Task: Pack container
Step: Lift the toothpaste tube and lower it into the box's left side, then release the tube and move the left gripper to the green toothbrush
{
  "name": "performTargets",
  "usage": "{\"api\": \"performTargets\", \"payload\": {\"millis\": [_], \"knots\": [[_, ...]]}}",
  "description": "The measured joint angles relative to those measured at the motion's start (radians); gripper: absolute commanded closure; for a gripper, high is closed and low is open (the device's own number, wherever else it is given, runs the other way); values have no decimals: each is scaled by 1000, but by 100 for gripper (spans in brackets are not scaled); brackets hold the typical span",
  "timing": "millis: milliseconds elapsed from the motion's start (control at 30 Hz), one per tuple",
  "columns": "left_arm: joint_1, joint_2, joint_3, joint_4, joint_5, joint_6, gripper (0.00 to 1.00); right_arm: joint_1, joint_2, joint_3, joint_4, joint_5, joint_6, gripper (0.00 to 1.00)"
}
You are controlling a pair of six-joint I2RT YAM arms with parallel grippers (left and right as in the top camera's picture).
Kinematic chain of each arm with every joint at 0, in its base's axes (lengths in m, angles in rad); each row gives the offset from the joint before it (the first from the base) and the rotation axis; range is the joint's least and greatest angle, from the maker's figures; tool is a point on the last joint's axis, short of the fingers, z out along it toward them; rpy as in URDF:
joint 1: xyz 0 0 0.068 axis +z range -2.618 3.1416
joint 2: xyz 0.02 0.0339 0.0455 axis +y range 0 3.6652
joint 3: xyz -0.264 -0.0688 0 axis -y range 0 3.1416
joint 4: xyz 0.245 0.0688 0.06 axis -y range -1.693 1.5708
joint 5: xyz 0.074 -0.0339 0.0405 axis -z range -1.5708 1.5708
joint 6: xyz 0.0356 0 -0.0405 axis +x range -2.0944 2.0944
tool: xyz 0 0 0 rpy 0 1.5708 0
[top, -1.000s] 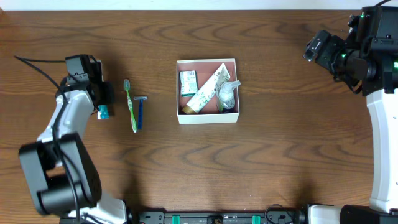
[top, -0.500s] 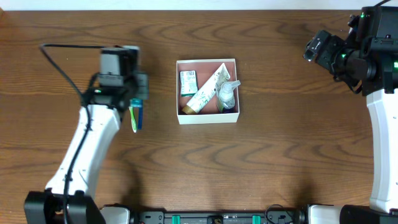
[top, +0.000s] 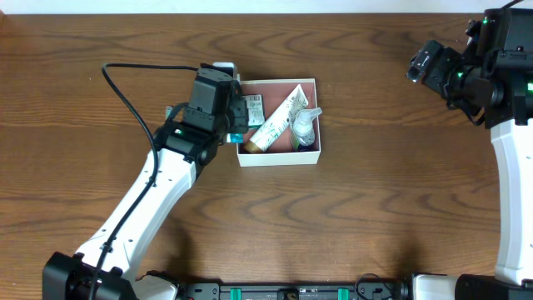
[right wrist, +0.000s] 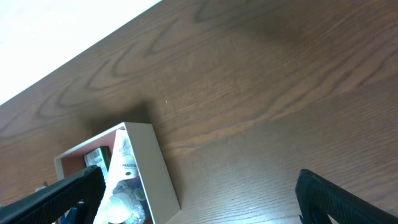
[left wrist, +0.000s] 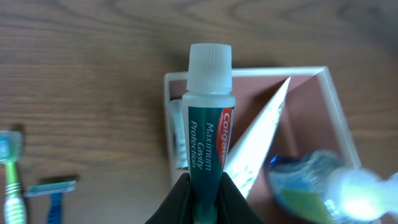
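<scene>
A dark wooden tabletop [top: 375, 208] seen from above, with a robot arm at each side. The container [top: 279, 159], a shallow square box with thin white walls and a reddish-brown floor, sits on the tabletop near the middle, a little toward the far edge.

Three things lie inside it. A small green-and-white carton [top: 251, 110] is at the left wall. A long white-and-green tube [top: 279, 118] lies slantwise across the floor. A clear bottle [top: 305, 125] with a pale top lies by the right wall, blurred in the left wrist view.

The left arm reaches in from the lower left, with a black cable looping behind it. The left pincer [left wrist: 204, 200] is drawn narrow and clamps the bottom end of a small teal toothpaste tube [left wrist: 208, 127] with a red stripe and white lettering. The tube's white cap [left wrist: 209, 67] points away from the wrist and shows over the container's far wall, near its left end. It cannot be told whether the tube touches the box.

On the bare wood to the left of the box, the left wrist view shows a green toothbrush [left wrist: 12, 180] and a blue razor [left wrist: 56, 190] side by side.

The right pincer [right wrist: 200, 186] hangs over the far right corner of the tabletop, well apart from the container, its fingers spread wide with nothing between them.
</scene>
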Motion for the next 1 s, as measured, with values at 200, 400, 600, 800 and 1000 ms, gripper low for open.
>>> {"api": "performTargets", "payload": {"millis": [200, 400, 600, 800, 1000], "knots": [[-31, 56, 0, 58, 0, -79, 87, 0, 0, 0, 0, 0, 0, 1], [-52, 164, 0, 76, 1, -103, 68, 0, 0, 0, 0, 0, 0, 1], [-53, 151, 0, 109, 0, -110, 47, 0, 0, 0, 0, 0, 0, 1], [-19, 66, 0, 81, -2, -110, 46, 0, 0, 0, 0, 0, 0, 1], [91, 30, 0, -97, -98, -109, 34, 0, 0, 0, 0, 0, 0, 1]]}}
